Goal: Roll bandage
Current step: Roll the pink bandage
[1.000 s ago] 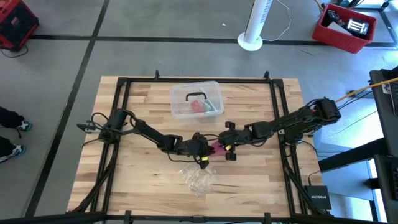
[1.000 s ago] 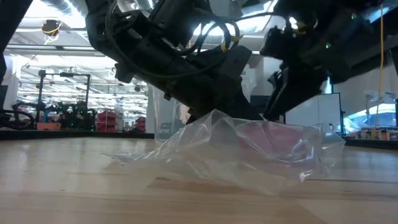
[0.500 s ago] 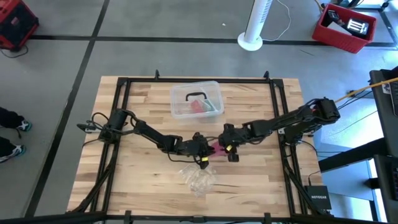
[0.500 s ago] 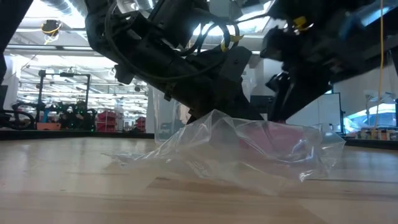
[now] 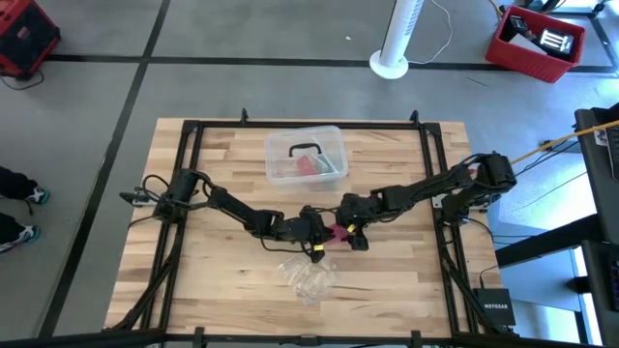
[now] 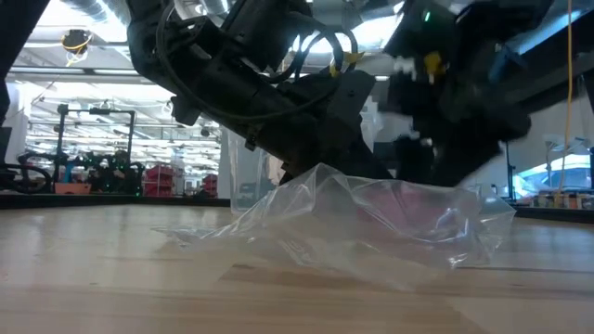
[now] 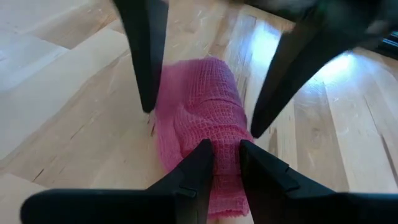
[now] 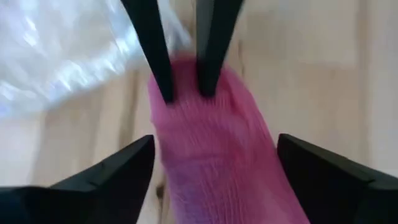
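The pink bandage lies bundled as a short roll on the wooden table near its middle. My left gripper reaches in from the table's left and is shut on the roll. My right gripper comes from the table's right, slanting down, and stands wide open, with one finger on each side of the roll's other end. Whether its fingertips touch the fabric I cannot tell. In the low view the clear wrapper hides most of the bandage. My left gripper pinches the roll's end nearest it between its two fingers. The fingers slant down from the table's left and lie along the roll. The bandage rests on the table in front of them.
A crumpled clear plastic wrapper lies just toward the near edge from the grippers. A clear plastic box stands at the far middle. Black frame rails run along the table's sides.
My right gripper has opened wide and let go of the bandage. It has tipped further down and gone a little toward the table's left. The roll has stayed in place in my left gripper.
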